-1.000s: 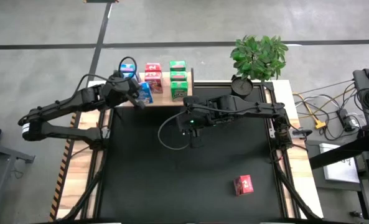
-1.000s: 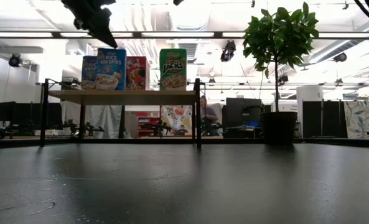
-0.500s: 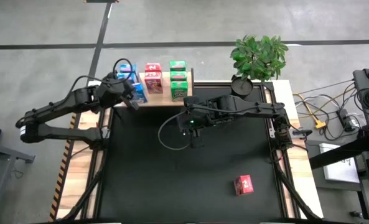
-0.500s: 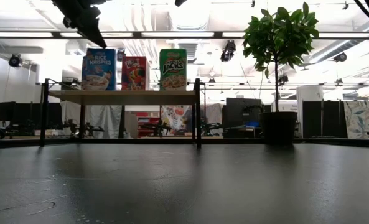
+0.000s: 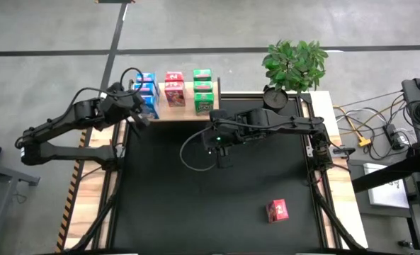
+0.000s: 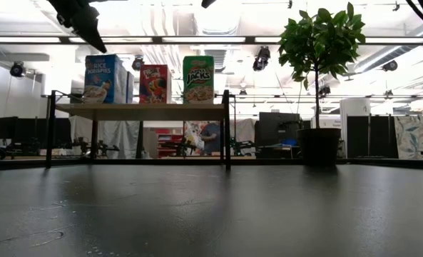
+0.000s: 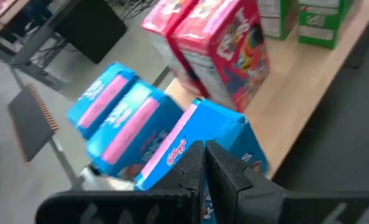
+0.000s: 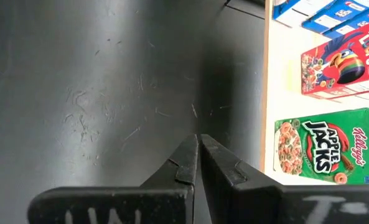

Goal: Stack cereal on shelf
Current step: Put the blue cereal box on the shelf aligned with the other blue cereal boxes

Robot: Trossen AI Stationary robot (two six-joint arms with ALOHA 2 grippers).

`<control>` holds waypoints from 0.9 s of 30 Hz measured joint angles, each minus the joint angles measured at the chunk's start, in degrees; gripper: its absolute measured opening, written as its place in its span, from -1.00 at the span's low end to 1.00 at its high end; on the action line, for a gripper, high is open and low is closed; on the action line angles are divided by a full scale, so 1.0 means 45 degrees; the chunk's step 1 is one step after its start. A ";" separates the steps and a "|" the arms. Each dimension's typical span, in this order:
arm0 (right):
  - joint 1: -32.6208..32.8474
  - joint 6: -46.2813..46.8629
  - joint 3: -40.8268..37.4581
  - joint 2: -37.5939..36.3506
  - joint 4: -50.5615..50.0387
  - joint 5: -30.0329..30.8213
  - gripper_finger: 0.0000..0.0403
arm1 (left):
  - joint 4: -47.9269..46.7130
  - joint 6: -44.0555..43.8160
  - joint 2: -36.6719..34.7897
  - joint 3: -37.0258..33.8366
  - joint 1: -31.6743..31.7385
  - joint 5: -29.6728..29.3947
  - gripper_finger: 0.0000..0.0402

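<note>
The shelf [image 5: 185, 112] stands at the table's far edge and carries upright cereal boxes: blue [image 5: 147, 91] at its left end, red [image 5: 174, 88] in the middle, green [image 5: 204, 92] to the right. My left gripper [image 7: 204, 149] is shut and hovers at the top of the front blue box [image 7: 228, 134], seen in the low view as the left gripper [image 6: 100, 46] just above the front blue box [image 6: 103, 78]. One red box [image 5: 277, 210] lies on the black mat, near right. My right gripper [image 8: 198, 140] is shut, above the mat in front of the shelf. My left gripper's shut fingertips [image 7: 200, 152] sit at the front blue box's top edge [image 7: 187, 134], slanting down from the table's left near side. Whether they press on it or stand just clear, I cannot tell. The box stands upright on the shelf board.
A potted plant [image 5: 294, 64] stands at the far right, beside the shelf. Dark shelf posts [image 6: 226, 128] reach down to the mat. Cables and gear [image 5: 379, 131] lie beyond the table's right edge. The black mat [image 5: 195, 205] spreads between the arms.
My left gripper has drawn back toward the table's left edge, staying shut. The front blue box has slid left along the shelf with it. It has turned from a skewed stance to stand square in front of the other blue boxes.
</note>
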 joint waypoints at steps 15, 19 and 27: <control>0.0000 0.0054 0.0000 0.0000 -0.0256 -0.0012 -0.96 | 0.1493 -0.0606 -0.0048 0.0847 -0.0042 0.3064 -1.00; 0.0047 0.0257 -0.0048 0.0000 -0.0314 -0.0010 -0.96 | 0.2619 -0.0640 0.0016 0.0194 -0.0058 0.3744 -1.00; 0.0400 0.0747 -0.0137 0.0000 -0.0678 -0.0017 -0.96 | 0.2870 -0.0721 0.0316 -0.0426 -0.0053 0.1587 -1.00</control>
